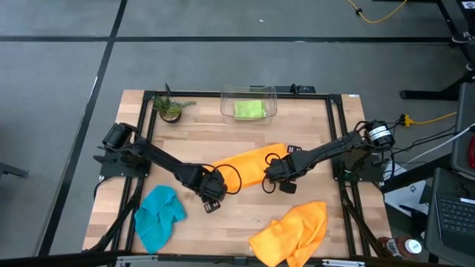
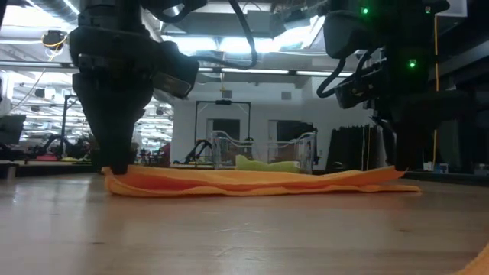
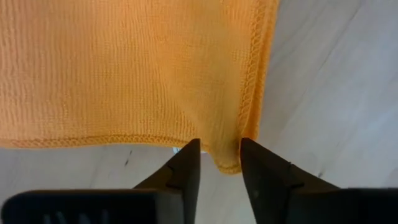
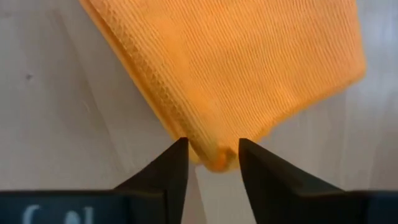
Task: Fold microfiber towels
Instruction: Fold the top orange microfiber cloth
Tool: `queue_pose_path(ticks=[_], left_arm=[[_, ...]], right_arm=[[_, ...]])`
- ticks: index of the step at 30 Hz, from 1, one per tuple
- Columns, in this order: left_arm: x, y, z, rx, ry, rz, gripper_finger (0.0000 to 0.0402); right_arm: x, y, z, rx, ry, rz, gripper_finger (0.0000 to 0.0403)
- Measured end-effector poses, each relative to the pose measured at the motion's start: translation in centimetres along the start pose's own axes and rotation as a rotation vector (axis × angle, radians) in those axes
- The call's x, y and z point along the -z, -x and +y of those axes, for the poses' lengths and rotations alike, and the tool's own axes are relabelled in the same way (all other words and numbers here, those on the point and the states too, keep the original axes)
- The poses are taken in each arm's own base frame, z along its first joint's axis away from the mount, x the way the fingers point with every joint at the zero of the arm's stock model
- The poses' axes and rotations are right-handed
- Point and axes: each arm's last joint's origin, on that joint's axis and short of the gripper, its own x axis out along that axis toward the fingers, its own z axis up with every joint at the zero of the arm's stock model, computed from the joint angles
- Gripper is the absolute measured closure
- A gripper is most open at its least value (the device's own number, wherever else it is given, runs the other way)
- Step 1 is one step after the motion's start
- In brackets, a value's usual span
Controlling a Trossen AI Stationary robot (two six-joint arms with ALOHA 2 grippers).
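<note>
Reaching in from both sides, the two dark arms meet over the middle of the wooden table [image 1: 245, 215]. From the table's left edge the left arm stretches inward, its left gripper [image 1: 213, 194] down at the near-left corner of the folded orange towel [image 1: 249, 165], fingers [image 3: 186, 165] opening around that hemmed corner (the cloth tip pokes out between them in the left wrist view). Opposite it, the right arm angles in from the right edge, and the right gripper [image 1: 278, 180] sits at the towel's near-right end, fingers [image 4: 175, 163] opening around a stacked, doubled corner.

Light wood planks make up the tabletop, framed by black rails, with grey floor all around. At the far edge stands a small potted plant [image 1: 171, 108], and beside it a clear plastic bin [image 1: 249, 104] holding the lime green towel [image 1: 249, 110]. From table height the room behind shows bright ceiling lights and dark equipment.

That orange towel lies flat, its long axis running from near-left up to far-right across the table centre. A teal blue towel [image 1: 158, 215] sits crumpled at the near left, and a second orange towel [image 1: 292, 231] lies bunched near the right front edge, both well apart from the grippers.
</note>
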Motion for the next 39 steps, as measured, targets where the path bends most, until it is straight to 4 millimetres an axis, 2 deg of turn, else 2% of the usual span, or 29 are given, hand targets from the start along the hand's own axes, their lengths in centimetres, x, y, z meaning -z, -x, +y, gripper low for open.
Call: queue_pose_path(ticks=[7,17,30,34,39], left_arm=[[-1.1,1.9,0.6,0.037,-0.014,0.009,0.0262],[-1.6,4.6,1.9,-0.099,-0.051,0.066,0.0258],[0.3,5.7,3.8,-0.272,-0.136,0.258,0.0258],[0.6,6.9,4.2,-0.309,-0.164,0.223,0.0258],[0.7,8.9,5.0,-0.354,-0.186,0.096,0.0258]], right_arm=[[0.0,0.3,0.0,-0.001,0.005,0.015,0.0231],[-0.4,1.8,-0.3,0.011,0.014,0.039,0.0230],[0.0,1.9,-0.4,0.000,0.017,0.092,0.0230],[-0.1,1.9,-0.4,0.003,0.017,0.088,0.0230],[-0.1,1.9,-0.4,0.003,0.015,0.083,0.0230]])
